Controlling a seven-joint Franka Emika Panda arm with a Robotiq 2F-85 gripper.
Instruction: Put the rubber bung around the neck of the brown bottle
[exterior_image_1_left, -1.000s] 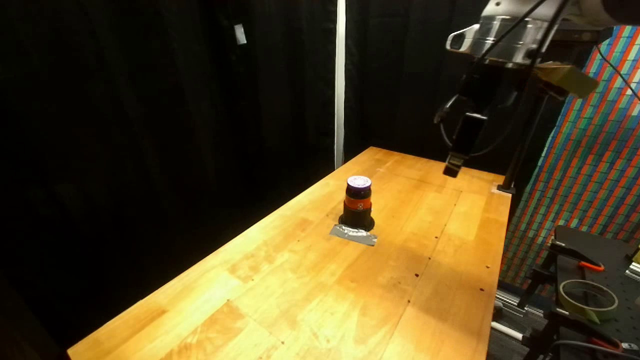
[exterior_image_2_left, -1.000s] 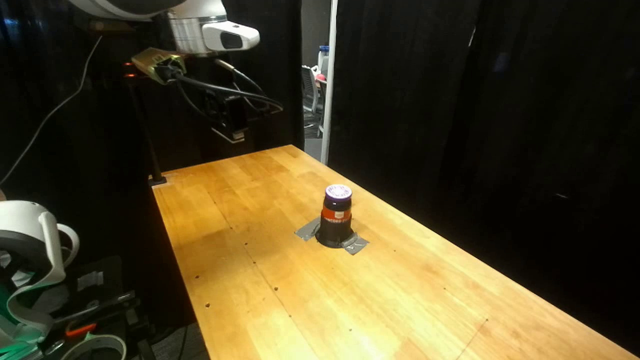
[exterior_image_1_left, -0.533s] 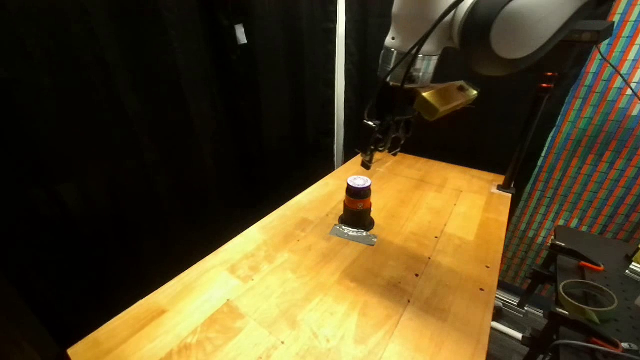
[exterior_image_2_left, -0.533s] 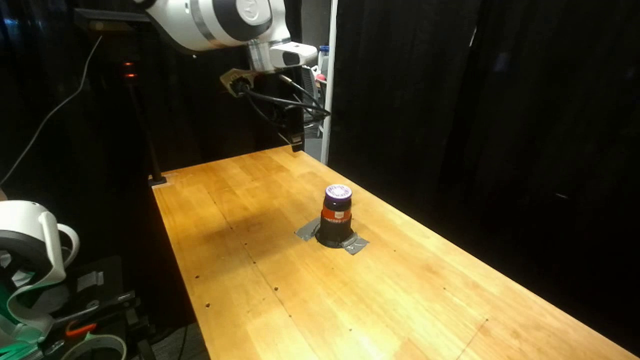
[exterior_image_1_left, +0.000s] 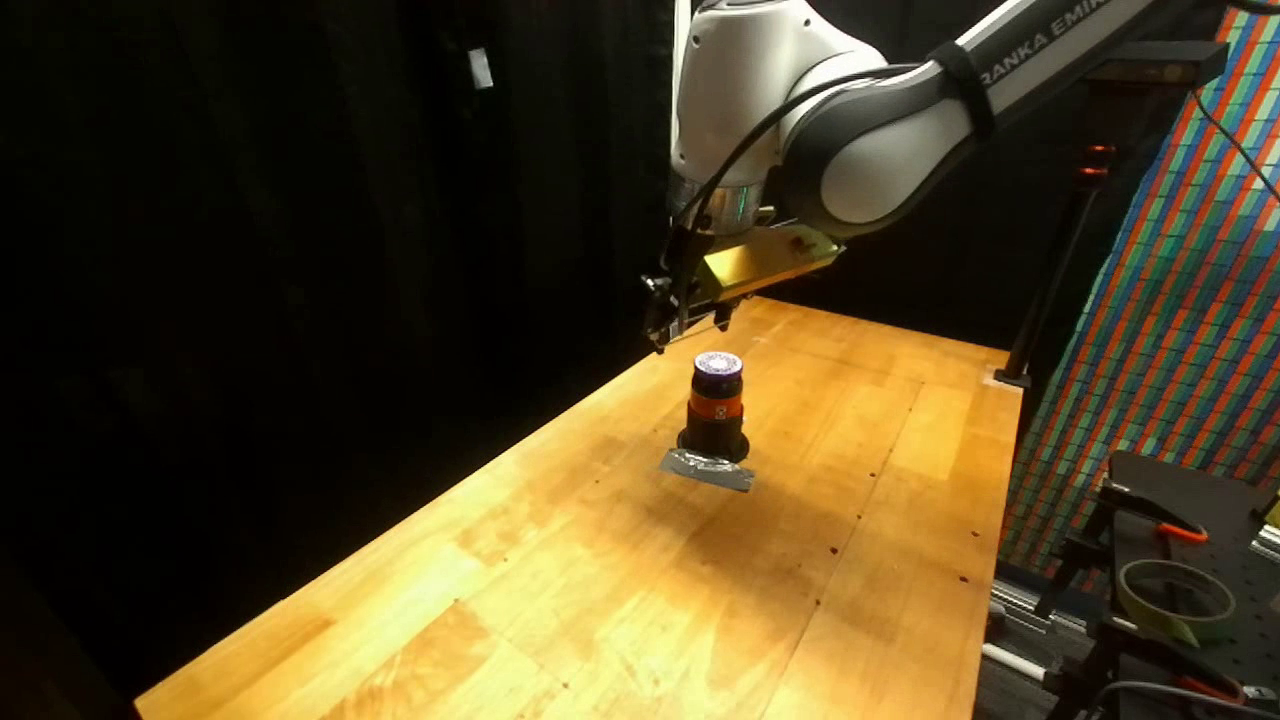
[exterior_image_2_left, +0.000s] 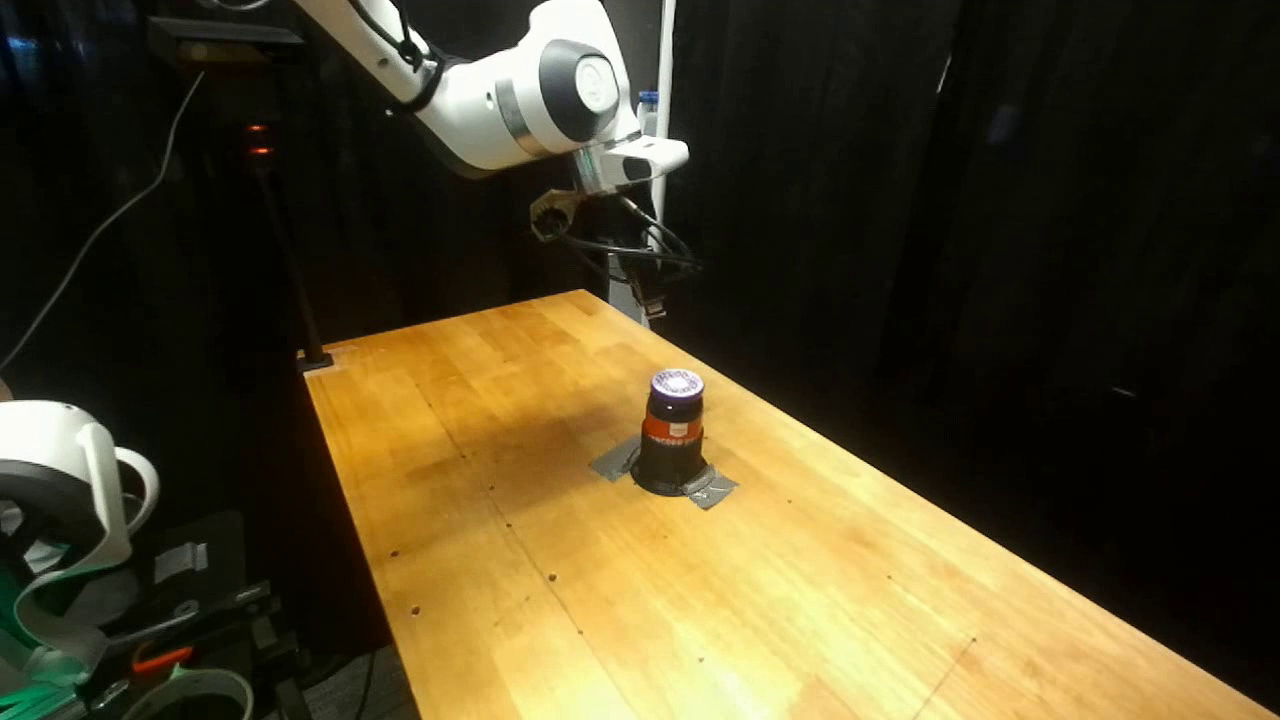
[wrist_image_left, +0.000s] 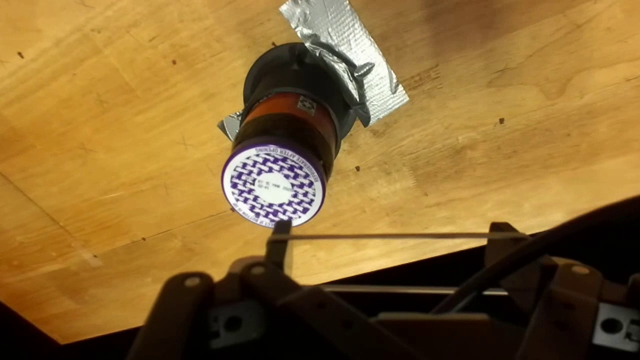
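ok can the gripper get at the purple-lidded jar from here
Likely yes: the gripper hangs apart from the purple-lidded jar with nothing visible between them. The wrist view shows its stretched rubber band off to the lid's side, so aligning may come first.

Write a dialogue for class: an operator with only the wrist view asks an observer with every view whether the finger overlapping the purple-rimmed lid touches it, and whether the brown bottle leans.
Operator: In my wrist view, a finger overlaps the lid. Contact?
Observer: No; in both exterior views a gap shows between the gripper and that lid.
Operator: The brown bottle looks slanted from here. Leaning?
Observer: No; both exterior views show it standing upright.
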